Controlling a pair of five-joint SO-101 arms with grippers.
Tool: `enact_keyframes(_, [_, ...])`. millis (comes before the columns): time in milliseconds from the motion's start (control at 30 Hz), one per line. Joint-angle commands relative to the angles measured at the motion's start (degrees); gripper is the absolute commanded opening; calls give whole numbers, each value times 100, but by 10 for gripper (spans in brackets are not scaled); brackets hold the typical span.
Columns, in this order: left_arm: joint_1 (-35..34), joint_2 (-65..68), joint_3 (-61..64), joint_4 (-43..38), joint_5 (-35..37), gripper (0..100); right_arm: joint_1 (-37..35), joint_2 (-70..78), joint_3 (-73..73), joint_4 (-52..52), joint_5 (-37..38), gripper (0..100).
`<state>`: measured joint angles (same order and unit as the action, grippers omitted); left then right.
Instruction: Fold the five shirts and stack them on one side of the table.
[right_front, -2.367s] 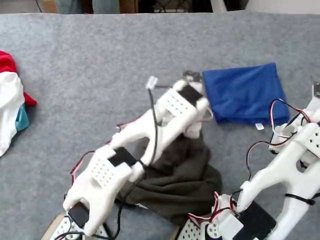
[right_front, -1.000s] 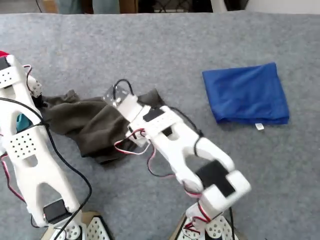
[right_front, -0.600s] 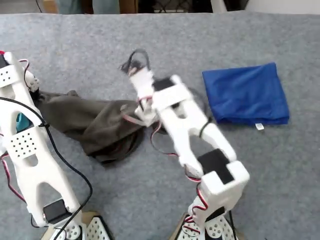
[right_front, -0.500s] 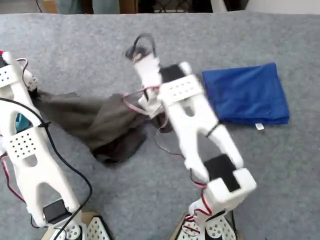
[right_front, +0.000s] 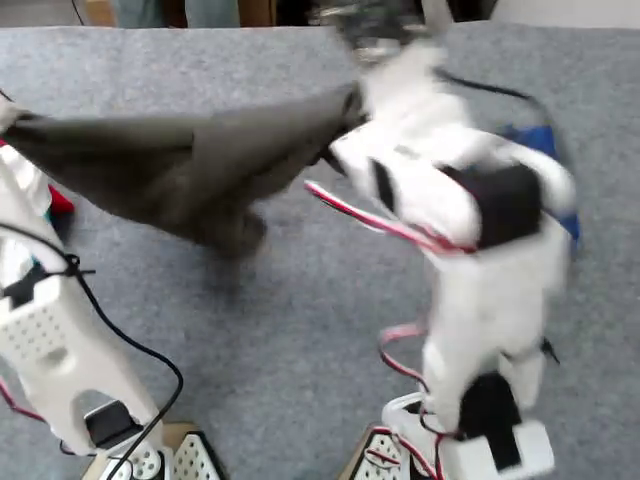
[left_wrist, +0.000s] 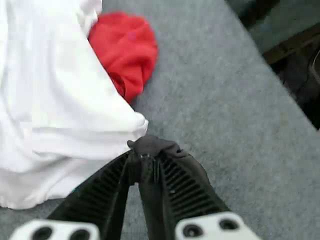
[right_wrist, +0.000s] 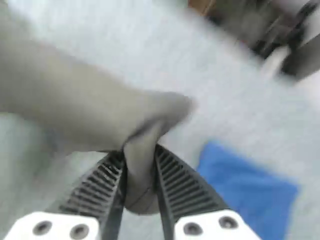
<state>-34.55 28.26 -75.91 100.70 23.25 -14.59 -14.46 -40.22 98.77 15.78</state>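
A dark olive shirt (right_front: 190, 165) hangs stretched in the air above the table between both arms. My left gripper (left_wrist: 148, 159) is shut on one bunched corner of the olive shirt (left_wrist: 152, 146), at the table's left edge over the white shirt (left_wrist: 50, 110) and red shirt (left_wrist: 127, 55). My right gripper (right_wrist: 140, 172) is shut on the other end of the olive shirt (right_wrist: 75, 115), high near the back middle of the table. A folded blue shirt (right_wrist: 247, 192) lies below it on the right, partly hidden by the right arm (right_front: 470, 210) in the high view.
Grey felt covers the table (right_front: 300, 340). A pile of white, red (right_front: 58, 200) and teal cloth sits at the left edge behind the left arm (right_front: 50, 340). Chair legs and floor lie past the far edge.
Both arms have lifted the olive shirt off the table and pulled it taut. The right arm swung up and toward the back; the left gripper rose at the left edge.
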Motion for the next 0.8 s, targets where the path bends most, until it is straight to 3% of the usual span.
enact_keyframes(0, [-347, -1407, -312, 18, -79, 29, 712, -585, -637, -492, -9, 14])
enact_keyframes(167, [-549, -2936, -180, 18, -237, 29, 1380, -716, -198, -651, 26, 14])
enact_keyframes(300, [-532, -3578, 919, 18, -589, 29, 1530, -725, 1262, -712, 35, 15])
enact_keyframes(500, [-514, -3640, 3301, -35, -923, 29, 1530, -778, 3451, -1495, 44, 15])
enact_keyframes(633, [-514, -3578, 4585, -545, -958, 29, 1503, -716, 4127, -1960, 44, 15])
enact_keyframes(767, [-356, -3560, 5569, -1152, -958, 29, 1503, -488, 4954, -3270, 44, 15])
